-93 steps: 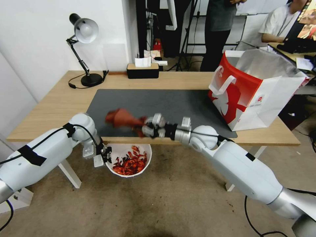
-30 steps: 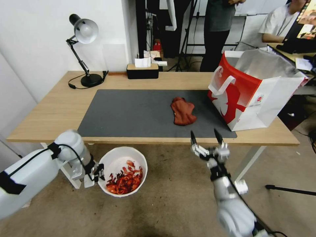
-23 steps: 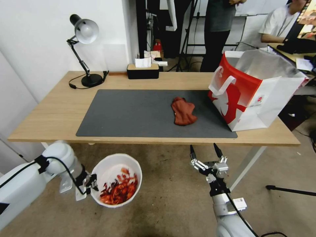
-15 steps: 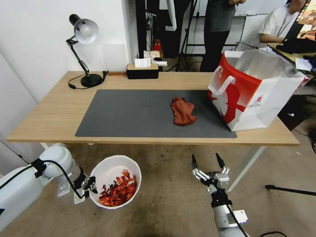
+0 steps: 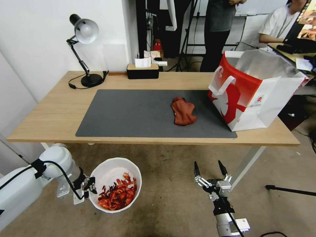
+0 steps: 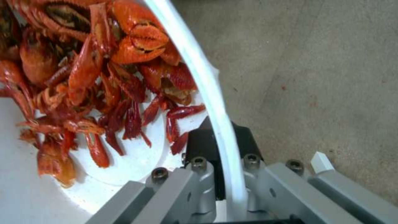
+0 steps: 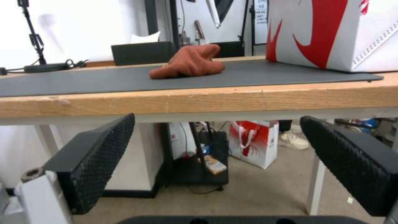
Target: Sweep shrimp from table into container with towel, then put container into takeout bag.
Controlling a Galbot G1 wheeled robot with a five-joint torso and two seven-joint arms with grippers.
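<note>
The white container (image 5: 112, 171) hangs below the table's front edge, over the floor, holding the heap of red-orange shrimp (image 5: 117, 197). My left gripper (image 5: 86, 187) is shut on its rim; the left wrist view shows the rim (image 6: 215, 102) pinched between the fingers, shrimp (image 6: 95, 77) inside. The rust-red towel (image 5: 183, 111) lies crumpled on the grey mat (image 5: 131, 112) of the table (image 5: 56, 108), beside the red-and-white takeout bag (image 5: 255, 89) standing open at the right. My right gripper (image 5: 210, 168) is open, low in front of the table, fingers pointing forward. The right wrist view shows the towel (image 7: 188, 61) and bag (image 7: 331, 31).
A desk lamp (image 5: 84, 49) and a black tissue box (image 5: 143, 69) stand at the table's far edge. White table legs (image 5: 245, 164) reach down to the brown floor. People stand beyond the table by other furniture.
The towel was let go and lies on the mat. My right arm drew back and down below the table edge, gripper open. My left gripper lowered the container slightly.
</note>
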